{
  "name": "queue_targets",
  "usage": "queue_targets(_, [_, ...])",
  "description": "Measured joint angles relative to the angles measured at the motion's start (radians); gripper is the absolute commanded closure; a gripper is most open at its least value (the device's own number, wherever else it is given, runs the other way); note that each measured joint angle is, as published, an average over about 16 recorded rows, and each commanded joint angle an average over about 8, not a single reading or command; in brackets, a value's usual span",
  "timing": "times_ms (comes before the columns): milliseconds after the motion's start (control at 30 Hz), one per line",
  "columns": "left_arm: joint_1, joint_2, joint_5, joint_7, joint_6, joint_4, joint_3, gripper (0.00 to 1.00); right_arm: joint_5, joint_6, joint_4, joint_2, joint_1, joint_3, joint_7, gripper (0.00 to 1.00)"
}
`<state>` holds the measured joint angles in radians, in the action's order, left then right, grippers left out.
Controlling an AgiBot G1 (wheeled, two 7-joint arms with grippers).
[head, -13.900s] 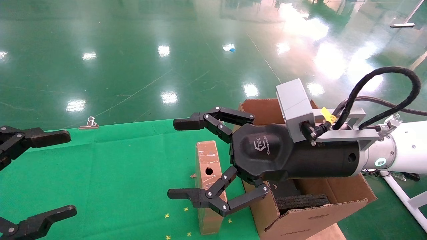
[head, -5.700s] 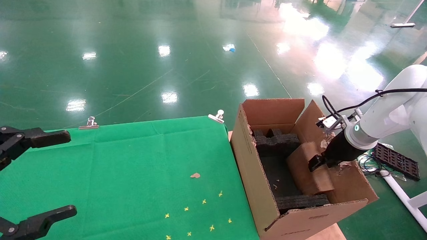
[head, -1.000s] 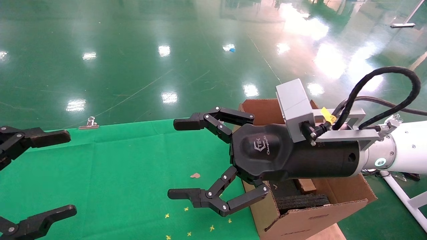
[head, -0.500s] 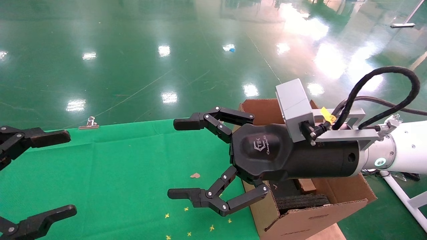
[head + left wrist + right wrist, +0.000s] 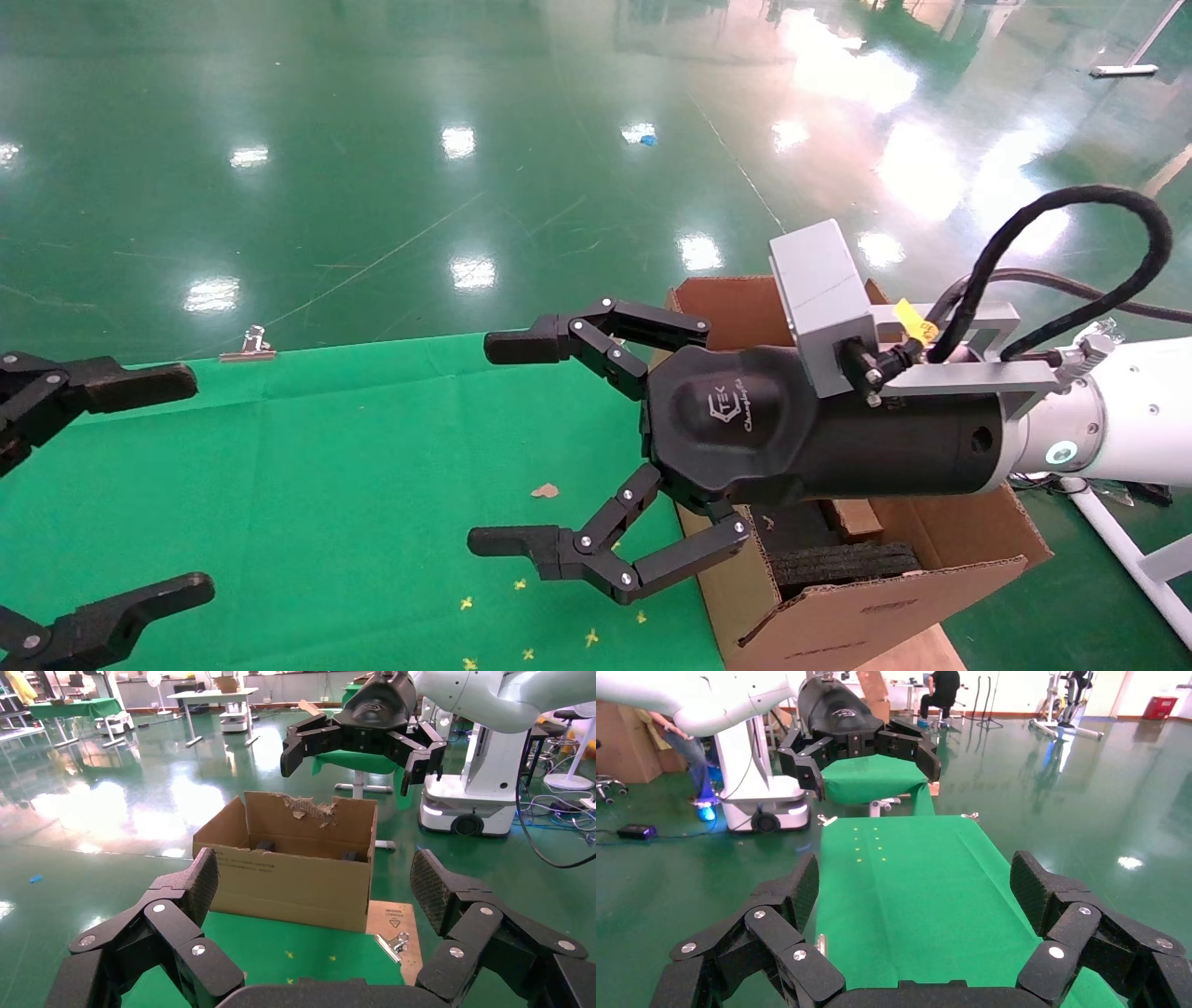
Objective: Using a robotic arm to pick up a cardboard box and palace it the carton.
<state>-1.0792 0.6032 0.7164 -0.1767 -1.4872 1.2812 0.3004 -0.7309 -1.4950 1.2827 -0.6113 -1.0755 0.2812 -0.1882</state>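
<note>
My right robotic arm [image 5: 1117, 424] reaches in from the right. Its gripper [image 5: 480, 445] hangs open and empty above the right part of the green table, in front of the carton [image 5: 838, 615]. Its black body covers most of the carton's inside. Under that body, a brown corner of the cardboard box [image 5: 852, 517] shows inside the carton beside black foam [image 5: 843, 564]; the rest is hidden. In the left wrist view the carton [image 5: 288, 881] stands past the table's end, with the right gripper [image 5: 355, 761] above it. My left gripper [image 5: 200, 484] is parked open at the table's left edge.
Green cloth [image 5: 326, 466] covers the table, held by metal clips [image 5: 250, 345] [image 5: 391, 941]. A cardboard scrap [image 5: 545, 490] and small yellow marks [image 5: 521, 584] lie on it. A white stand leg [image 5: 1131, 559] runs right of the carton. Shiny green floor lies beyond.
The box stood on the table between my right fingers, then was lowered into the carton. My right gripper has returned over the table, open and empty. Nothing moved in the last second.
</note>
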Motion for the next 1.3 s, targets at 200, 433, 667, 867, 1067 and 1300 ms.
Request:
queue_targets(200, [0.0, 0.0, 0.0, 0.0, 0.0, 0.0, 0.0, 0.0, 0.0, 0.0, 0.0, 0.0, 0.0, 0.0, 0.0, 0.0])
queue_targets(433, [0.0, 0.0, 0.0, 0.0, 0.0, 0.0, 0.0, 0.0, 0.0, 0.0, 0.0, 0.0, 0.0, 0.0, 0.0, 0.0])
queue_targets(667, [0.0, 0.0, 0.0, 0.0, 0.0, 0.0, 0.0, 0.0, 0.0, 0.0, 0.0, 0.0, 0.0, 0.0, 0.0, 0.0])
queue_targets(867, [0.0, 0.0, 0.0, 0.0, 0.0, 0.0, 0.0, 0.0, 0.0, 0.0, 0.0, 0.0, 0.0, 0.0, 0.0, 0.0])
queue_targets(1067, [0.0, 0.0, 0.0, 0.0, 0.0, 0.0, 0.0, 0.0, 0.0, 0.0, 0.0, 0.0, 0.0, 0.0, 0.0, 0.0])
queue_targets(1300, [0.0, 0.0, 0.0, 0.0, 0.0, 0.0, 0.0, 0.0, 0.0, 0.0, 0.0, 0.0, 0.0, 0.0, 0.0, 0.0])
